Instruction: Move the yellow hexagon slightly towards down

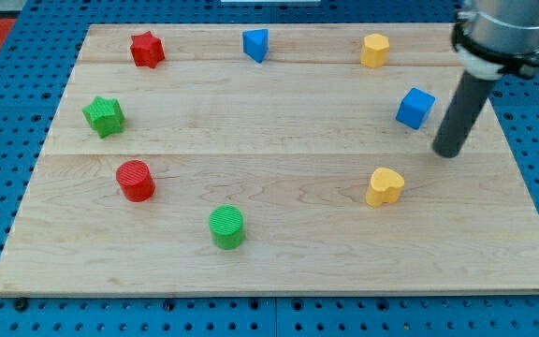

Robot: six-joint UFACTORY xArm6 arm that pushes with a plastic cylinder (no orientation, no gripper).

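Note:
The yellow hexagon (374, 50) sits near the board's top edge, right of centre. My tip (448, 153) rests on the board at the right side, well below and to the right of the hexagon. It stands just right of and slightly below the blue cube (415, 108), not touching it. A yellow heart-shaped block (384, 186) lies below and to the left of the tip.
A blue triangular block (255, 44) and a red star (146, 49) lie along the top. A green star (104, 115), a red cylinder (136, 180) and a green cylinder (226, 227) lie at left and bottom. The wooden board (279, 271) sits on a blue pegboard surface.

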